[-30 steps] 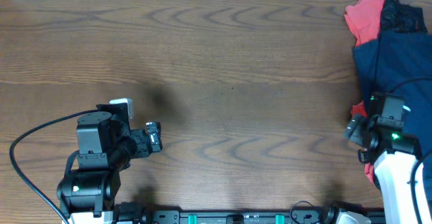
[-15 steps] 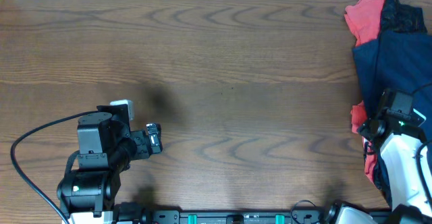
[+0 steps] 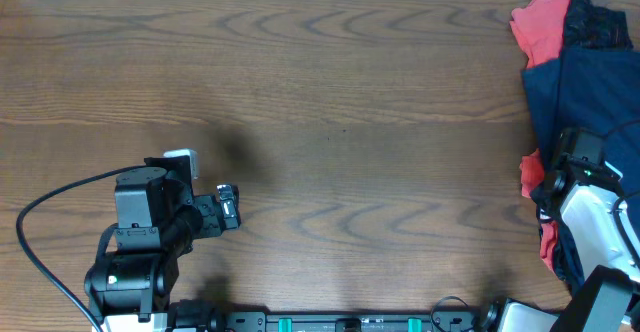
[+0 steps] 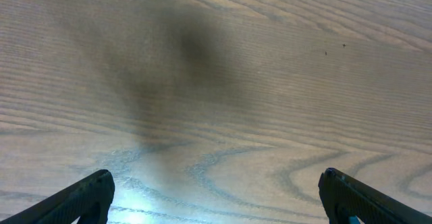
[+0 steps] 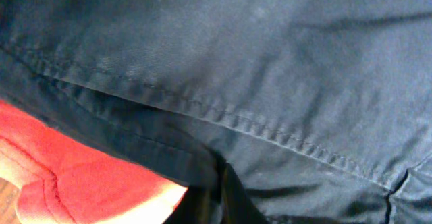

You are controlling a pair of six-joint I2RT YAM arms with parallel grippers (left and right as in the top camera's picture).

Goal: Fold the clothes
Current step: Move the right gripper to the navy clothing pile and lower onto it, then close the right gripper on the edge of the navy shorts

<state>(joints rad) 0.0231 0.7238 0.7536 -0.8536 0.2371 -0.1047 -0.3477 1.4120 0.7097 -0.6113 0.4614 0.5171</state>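
The clothes lie heaped at the table's right edge: a large navy garment [image 3: 575,87], a coral-red piece [image 3: 540,27] and a black piece [image 3: 603,22] at the back. My right gripper [image 3: 572,154] sits on the pile's near left edge. In the right wrist view its dark fingers [image 5: 217,196] are pressed together, pinching a hemmed fold of the navy garment [image 5: 270,69], with coral-red fabric [image 5: 81,180] just underneath to the left. My left gripper [image 3: 232,207] hovers over bare wood at the near left, its jaws wide apart [image 4: 217,200] and nothing between them.
The brown wood table [image 3: 350,122] stretches between the two arms. A black cable [image 3: 50,207] loops out from the left arm's base. More coral-red cloth [image 3: 546,237] pokes out from under the pile by the right arm.
My right gripper has gone from open to shut, pinching the navy garment's edge, after shifting slightly right onto the pile. The left arm has not moved.
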